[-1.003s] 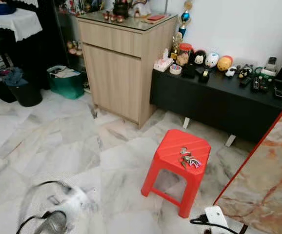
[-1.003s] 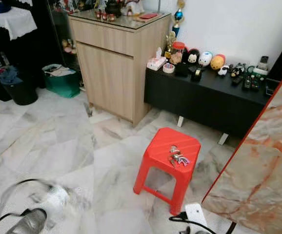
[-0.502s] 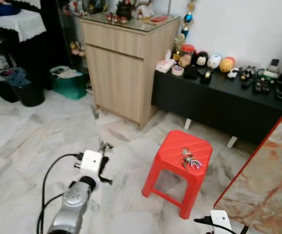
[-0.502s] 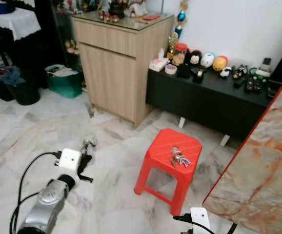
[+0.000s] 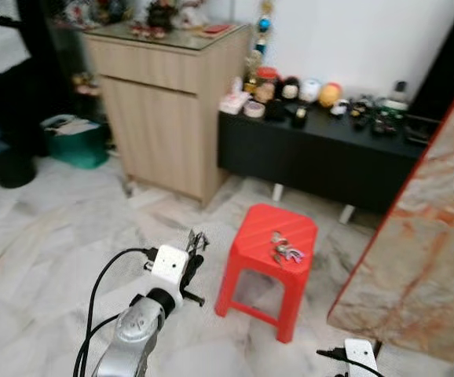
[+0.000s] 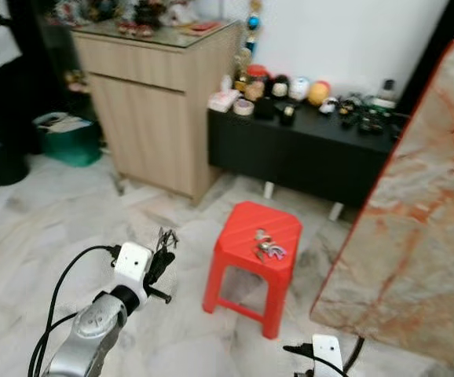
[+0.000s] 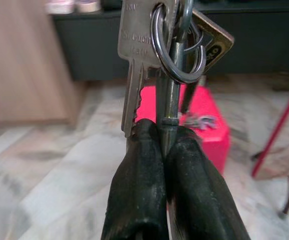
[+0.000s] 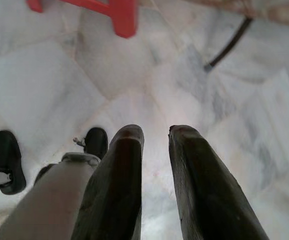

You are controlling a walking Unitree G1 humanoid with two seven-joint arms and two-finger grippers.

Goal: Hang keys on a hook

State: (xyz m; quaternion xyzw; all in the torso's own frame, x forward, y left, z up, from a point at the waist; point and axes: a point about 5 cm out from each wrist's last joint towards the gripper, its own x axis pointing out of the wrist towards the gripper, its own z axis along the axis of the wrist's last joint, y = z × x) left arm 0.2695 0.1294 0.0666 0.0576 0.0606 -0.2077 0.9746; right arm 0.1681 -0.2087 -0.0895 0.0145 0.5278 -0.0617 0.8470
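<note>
A room with a pale marble-patterned floor (image 5: 46, 236) is seen from above. A light wooden cabinet (image 5: 164, 102) is set against the white wall, with small ornaments on its glass top, and a low black worktop (image 5: 321, 153) beside it is lined with round toy figures, jars and other small items. A green bin (image 5: 74, 141) is placed further along to the left of the cabinet. A red plastic stool (image 5: 270, 255) is stood on the floor before the black worktop, and a second bunch of keys (image 5: 283, 247) is laid on its seat. A red-edged marble slab (image 5: 423, 236) is leaned at the right. The left gripper (image 7: 163, 137) is raised over the floor just left of the stool, its fingers pressed together and pinching a bunch of keys (image 7: 159, 55) by a metal shank, so that a silver key and a ring stand above the fingertips. The right gripper (image 8: 156, 134) is held low over the floor, its fingers slightly spread with nothing between them, and a black leg of the slab is seen on the tiles beyond.
</note>
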